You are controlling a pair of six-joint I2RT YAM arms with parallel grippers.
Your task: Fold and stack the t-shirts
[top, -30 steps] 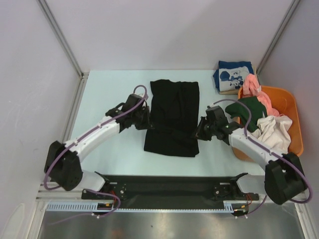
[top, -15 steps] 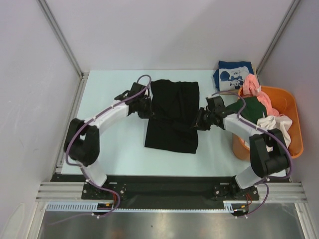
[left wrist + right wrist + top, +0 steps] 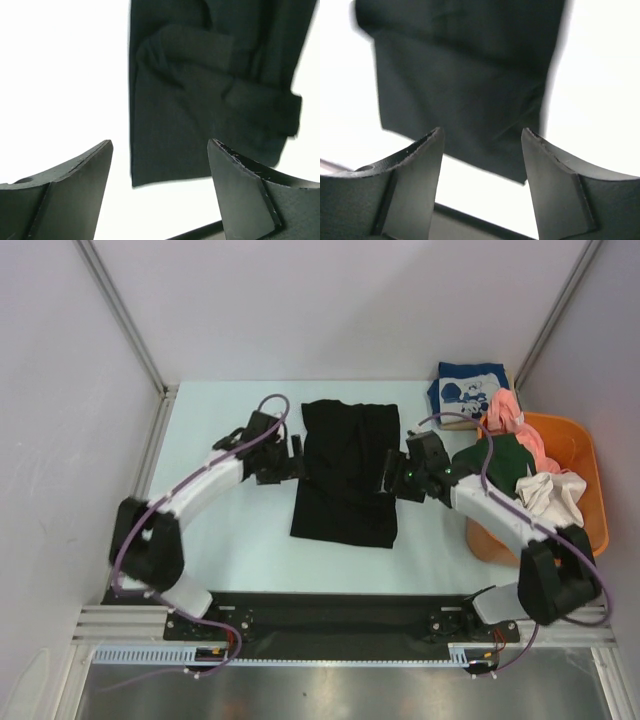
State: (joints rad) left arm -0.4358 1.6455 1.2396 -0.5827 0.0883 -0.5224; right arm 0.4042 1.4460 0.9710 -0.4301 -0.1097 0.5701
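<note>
The left pincer and right pincer are hovering spread apart and empty beside the black t-shirt, likely needing matched edge grips for a square fold.

Robot test cell in a lab

A pale table stood boxed in by plain white panels on metal corner posts. Two cabled robot arms, the left arm and the right arm, were bolted to a black rail at the table's near edge. Nothing looked homely.
</note>
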